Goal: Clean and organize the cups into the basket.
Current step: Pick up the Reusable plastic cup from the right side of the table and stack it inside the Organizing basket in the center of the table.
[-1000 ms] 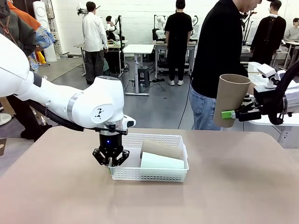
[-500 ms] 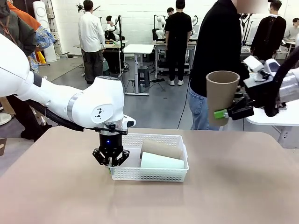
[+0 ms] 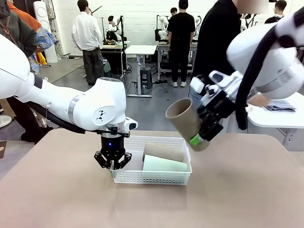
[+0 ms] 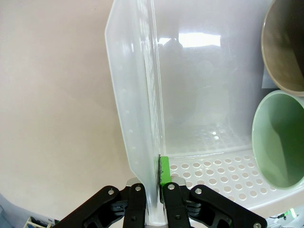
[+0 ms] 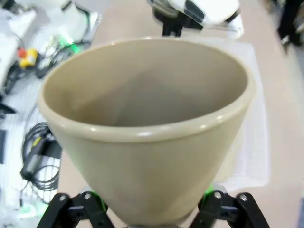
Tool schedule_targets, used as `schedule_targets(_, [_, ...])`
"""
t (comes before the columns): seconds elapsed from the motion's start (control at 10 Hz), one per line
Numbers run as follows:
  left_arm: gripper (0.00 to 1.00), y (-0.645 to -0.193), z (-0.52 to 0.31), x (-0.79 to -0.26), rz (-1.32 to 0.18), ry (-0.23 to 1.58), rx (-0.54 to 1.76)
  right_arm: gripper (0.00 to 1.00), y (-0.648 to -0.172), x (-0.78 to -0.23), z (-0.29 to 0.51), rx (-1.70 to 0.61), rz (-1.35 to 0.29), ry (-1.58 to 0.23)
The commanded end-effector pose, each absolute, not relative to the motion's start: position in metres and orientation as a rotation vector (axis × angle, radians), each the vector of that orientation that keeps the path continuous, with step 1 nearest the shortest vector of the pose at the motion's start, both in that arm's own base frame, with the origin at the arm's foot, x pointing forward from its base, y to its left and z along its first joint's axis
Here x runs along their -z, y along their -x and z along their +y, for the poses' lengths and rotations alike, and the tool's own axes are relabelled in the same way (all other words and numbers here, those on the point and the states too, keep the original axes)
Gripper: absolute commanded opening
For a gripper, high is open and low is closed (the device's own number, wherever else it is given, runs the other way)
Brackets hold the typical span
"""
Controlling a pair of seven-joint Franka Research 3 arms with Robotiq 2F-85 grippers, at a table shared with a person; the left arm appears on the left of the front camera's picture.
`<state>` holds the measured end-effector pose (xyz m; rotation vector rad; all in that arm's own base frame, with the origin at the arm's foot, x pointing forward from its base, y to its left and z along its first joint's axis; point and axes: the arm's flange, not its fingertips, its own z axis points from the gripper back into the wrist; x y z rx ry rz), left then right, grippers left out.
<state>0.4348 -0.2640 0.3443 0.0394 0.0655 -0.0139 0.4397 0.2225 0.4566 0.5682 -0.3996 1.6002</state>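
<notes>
The white lattice basket (image 3: 152, 177) sits mid-table. Inside it lie a tan cup (image 3: 164, 151) and, in front of it, a mint green cup (image 3: 164, 165). My left gripper (image 3: 112, 162) is shut on the basket's left end wall. The left wrist view shows that wall (image 4: 137, 95) pinched between the left gripper's (image 4: 154, 192) fingers, with the tan cup's mouth (image 4: 285, 47) and the mint cup's mouth (image 4: 280, 137) beyond. My right gripper (image 3: 202, 135) is shut on another tan cup (image 3: 184, 118), held tilted in the air above the basket's right end, mouth up-left. This cup (image 5: 147, 123) fills the right wrist view above my right gripper (image 5: 152, 213).
A person (image 3: 218, 47) in a black top stands at the table's far edge, right behind my right arm. Bare tabletop (image 3: 237, 190) lies around the basket on all sides. Past the held cup the right wrist view shows my left arm (image 5: 194, 12) and the basket (image 5: 254, 95).
My right arm has swung in from the far right toward the basket, lowering the tan cup and tipping it from upright to slanted. The left gripper and basket have not moved.
</notes>
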Motion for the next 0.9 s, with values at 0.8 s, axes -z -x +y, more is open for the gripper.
schedule_targets(0.8, [0.0, -0.434, -0.264, -0.343, 0.067, -0.044, 0.018, 0.81, -0.478, -0.435, 0.289, -1.622, -0.093, -0.248])
